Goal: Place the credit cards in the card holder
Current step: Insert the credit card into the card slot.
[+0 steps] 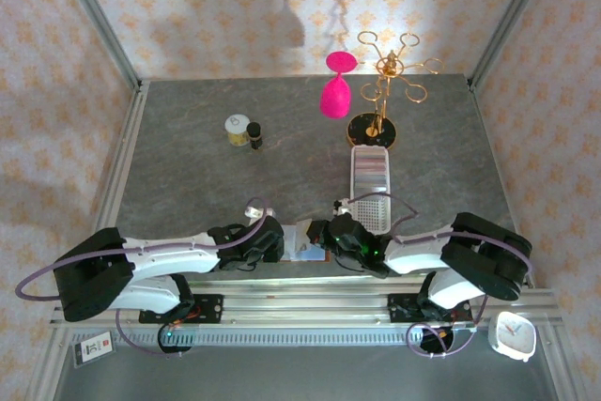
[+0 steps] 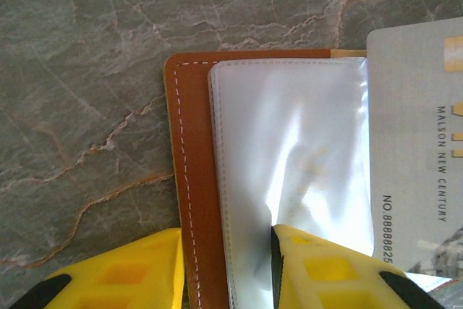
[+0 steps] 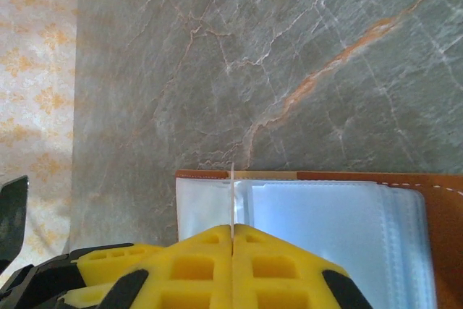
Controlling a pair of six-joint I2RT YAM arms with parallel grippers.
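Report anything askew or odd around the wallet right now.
In the left wrist view the credit card lies across the card holder's right part, its top edge poking past the leather, not tucked in a pocket. The clear sleeve looks rumpled.

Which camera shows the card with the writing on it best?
The left wrist camera: the card faces up, print readable. The right wrist camera shows a thin edge, likely that card, pinched between shut fingers. From the top it's too small to tell.

Yellow fingers (image 2: 318, 273) over card holder (image 2: 192, 179), credit card (image 2: 419, 142)
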